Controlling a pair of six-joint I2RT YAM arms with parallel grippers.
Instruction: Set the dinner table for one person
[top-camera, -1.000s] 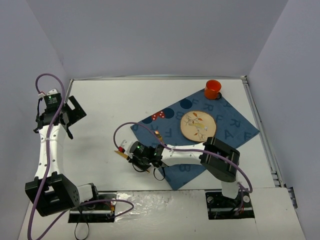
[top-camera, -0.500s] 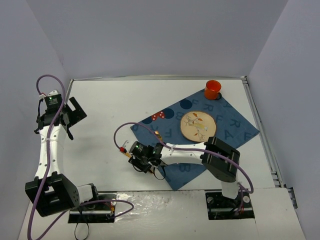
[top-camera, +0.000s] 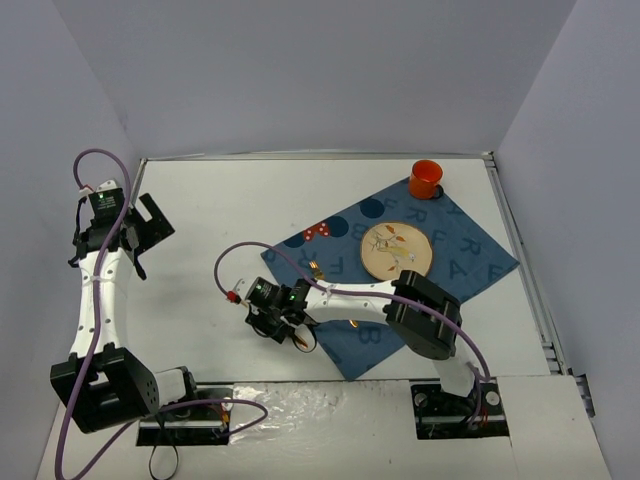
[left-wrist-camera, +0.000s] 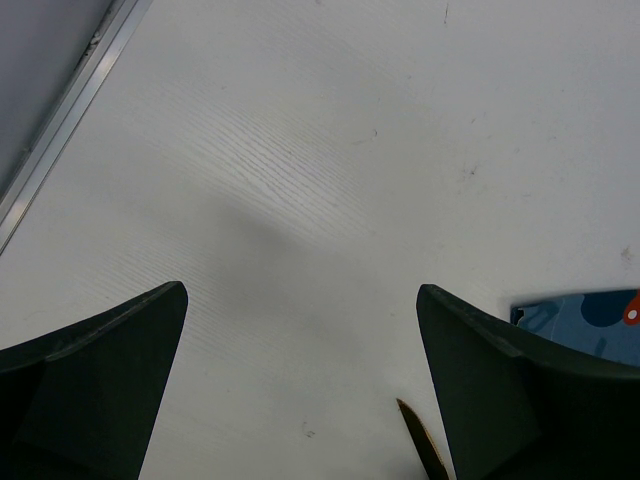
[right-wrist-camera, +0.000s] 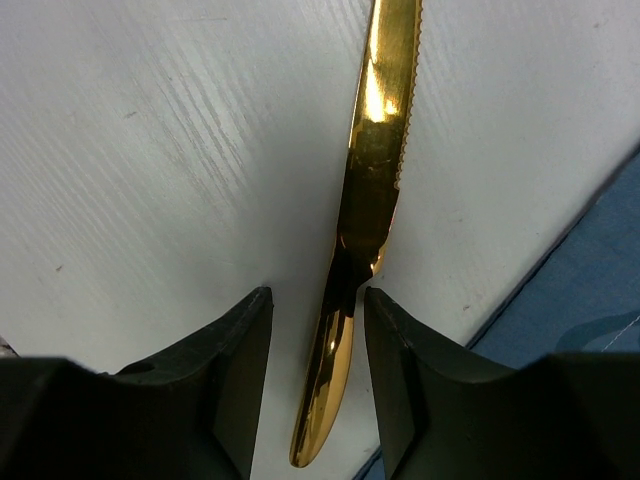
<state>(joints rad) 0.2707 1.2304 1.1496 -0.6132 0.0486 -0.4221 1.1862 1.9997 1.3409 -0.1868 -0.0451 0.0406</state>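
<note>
- Since a second ago, the right gripper (right-wrist-camera: 316, 330) has turned slightly in place over the dinner table (top-camera: 220, 200) and its jaws have parted, while the left arm has not stirred.
- Its black fingers now straddle the handle of the slim gold-coloured metal knife (right-wrist-camera: 365, 190) with a sliver of white showing on each side. They are narrowly apart and seem to grip nothing.
- That knife lies flat on the bare white tabletop, just beside the near-left edge of the blue letter-printed cloth (top-camera: 440, 250), serrated edge toward the cloth.
- It is well apart from the round wooden plate (top-camera: 397, 250) and the orange cup (top-camera: 425, 178), both on the cloth.
- Main risk, as I judge it: the gaps are thin, so a retreat that drifts sideways or tilts could let a finger catch the handle and spin or drag the knife.
- A second risk is the handle's end being pushed under or onto the cloth's edge, rucking the cloth and shifting the plate.
- Far off at the left edge, the left gripper (left-wrist-camera: 300, 330) hangs over bare table with its jaws spread wide and nothing between them.
</note>
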